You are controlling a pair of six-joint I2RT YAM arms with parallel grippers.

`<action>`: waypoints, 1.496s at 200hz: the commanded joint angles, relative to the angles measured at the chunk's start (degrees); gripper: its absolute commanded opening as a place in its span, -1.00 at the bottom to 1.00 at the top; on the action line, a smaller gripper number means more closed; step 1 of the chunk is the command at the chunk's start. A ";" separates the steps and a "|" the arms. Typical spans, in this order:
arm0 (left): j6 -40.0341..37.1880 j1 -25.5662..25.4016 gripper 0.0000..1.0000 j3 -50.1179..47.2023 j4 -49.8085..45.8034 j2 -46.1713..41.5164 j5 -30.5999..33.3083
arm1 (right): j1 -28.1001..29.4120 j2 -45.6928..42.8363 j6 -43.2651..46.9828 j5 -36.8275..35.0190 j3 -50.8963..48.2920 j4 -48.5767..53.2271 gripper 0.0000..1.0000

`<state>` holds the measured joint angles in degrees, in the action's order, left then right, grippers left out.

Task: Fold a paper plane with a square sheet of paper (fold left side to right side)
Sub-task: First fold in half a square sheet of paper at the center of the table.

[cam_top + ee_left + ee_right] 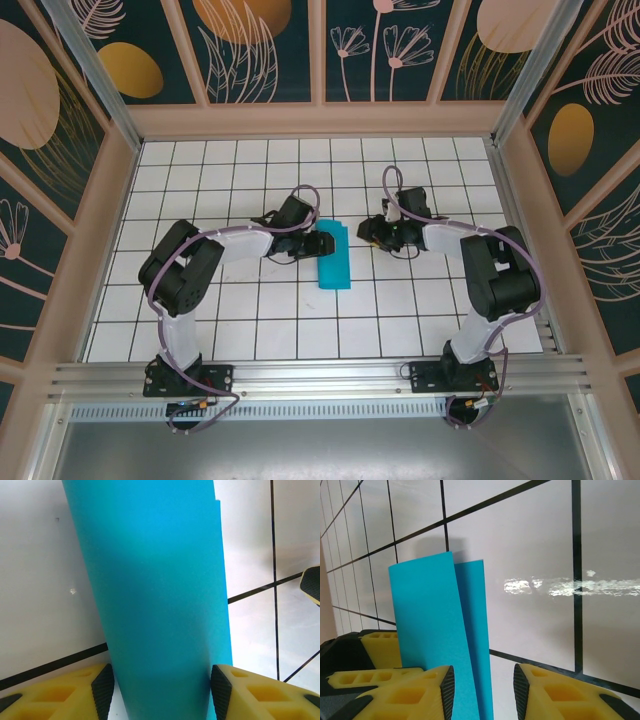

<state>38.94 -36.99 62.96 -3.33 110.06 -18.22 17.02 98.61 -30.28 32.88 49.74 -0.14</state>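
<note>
At the middle of the table (270,340), the half-open left end effector (161,687) straddles the folded square sheet of paper (333,262), likely steadying it, while the narrowly parted right end effector (484,687) holds nothing

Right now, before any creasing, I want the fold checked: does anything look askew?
Yes. The paper is folded unevenly: in the right wrist view its upper layer slants across the lower layer, so their long edges diverge, and the far end looks stepped from above.
</note>
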 commanded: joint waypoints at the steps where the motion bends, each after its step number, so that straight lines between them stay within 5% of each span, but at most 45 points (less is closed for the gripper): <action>1: -2.84 -0.61 0.14 1.09 -4.47 1.64 0.95 | -0.58 -2.45 1.37 -0.54 -0.69 0.98 -0.21; 299: -7.12 -3.03 0.29 8.76 -11.24 9.27 1.00 | -0.64 -5.70 1.20 0.75 -2.28 2.29 -0.19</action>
<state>33.15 -38.61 71.99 -15.07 114.19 -15.84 16.80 94.37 -29.87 32.82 48.64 0.75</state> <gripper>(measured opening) 0.644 0.406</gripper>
